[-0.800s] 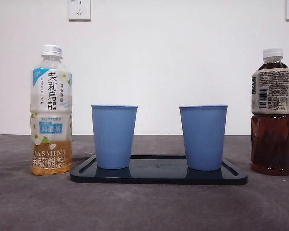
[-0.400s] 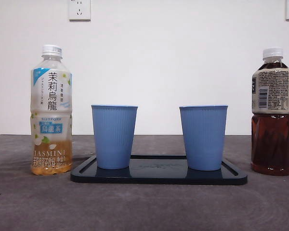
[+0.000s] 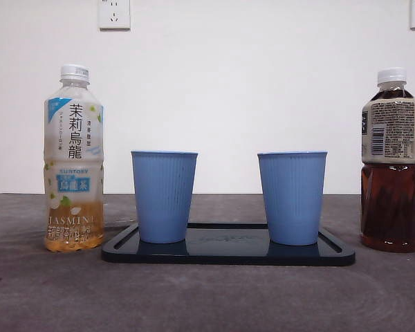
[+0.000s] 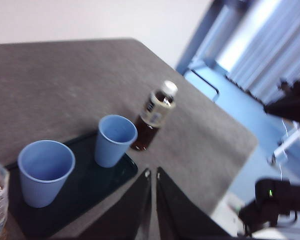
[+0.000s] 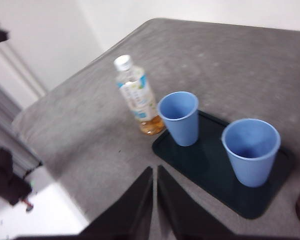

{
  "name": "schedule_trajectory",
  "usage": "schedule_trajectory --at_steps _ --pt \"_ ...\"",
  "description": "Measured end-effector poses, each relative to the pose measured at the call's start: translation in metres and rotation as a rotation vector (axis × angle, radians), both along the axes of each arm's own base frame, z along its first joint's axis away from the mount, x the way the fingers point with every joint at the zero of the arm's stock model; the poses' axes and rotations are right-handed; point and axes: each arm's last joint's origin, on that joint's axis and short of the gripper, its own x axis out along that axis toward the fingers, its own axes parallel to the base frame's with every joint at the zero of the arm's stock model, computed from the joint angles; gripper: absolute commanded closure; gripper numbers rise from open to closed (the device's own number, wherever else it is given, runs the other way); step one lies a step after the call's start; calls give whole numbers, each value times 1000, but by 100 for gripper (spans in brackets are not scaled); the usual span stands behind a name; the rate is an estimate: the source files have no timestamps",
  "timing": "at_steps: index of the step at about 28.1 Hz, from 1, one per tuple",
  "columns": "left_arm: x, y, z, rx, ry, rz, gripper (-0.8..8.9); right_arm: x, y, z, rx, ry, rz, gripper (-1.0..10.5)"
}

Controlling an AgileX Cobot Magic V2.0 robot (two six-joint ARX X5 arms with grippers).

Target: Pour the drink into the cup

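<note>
Two blue ribbed cups stand upright on a black tray [image 3: 228, 254]: one cup [image 3: 164, 196] on its left half, the other cup [image 3: 292, 198] on its right half. A jasmine tea bottle [image 3: 73, 160] with a white cap and a little pale drink stands left of the tray. A dark tea bottle [image 3: 391, 162] stands right of it. Both arms hang high above the table, out of the front view. My left gripper [image 4: 151, 174] is shut and holds nothing, above the table's front, on the jasmine bottle's side. My right gripper [image 5: 154, 171] is shut and empty, above the dark bottle's side.
The grey cloth-covered table [image 3: 207, 297] ends at a white wall with two sockets [image 3: 114, 14]. Beyond the table's edges the wrist views show floor and dark equipment [image 4: 270, 200].
</note>
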Motion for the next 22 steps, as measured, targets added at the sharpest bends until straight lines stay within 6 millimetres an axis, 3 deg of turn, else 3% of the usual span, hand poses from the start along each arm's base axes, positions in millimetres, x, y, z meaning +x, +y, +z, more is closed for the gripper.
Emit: schedule_trajectory --at_steps 9,12,17,20,22 --pt "-12 1 -4 49 -17 -51 772 -9 -2 -4 -49 -3 26 910" --pt "-13 1 -5 56 -3 -52 667 -9 -2 -4 -49 -3 25 755" --pt "-12 1 -5 57 -1 -53 368 -9 -2 -4 -39 10 19 512" --pt "-12 1 -5 59 -4 -54 278 -9 -2 -4 -33 18 16 441" --pt "-12 1 -5 61 -8 -55 277 -9 -2 -4 -32 20 14 423"
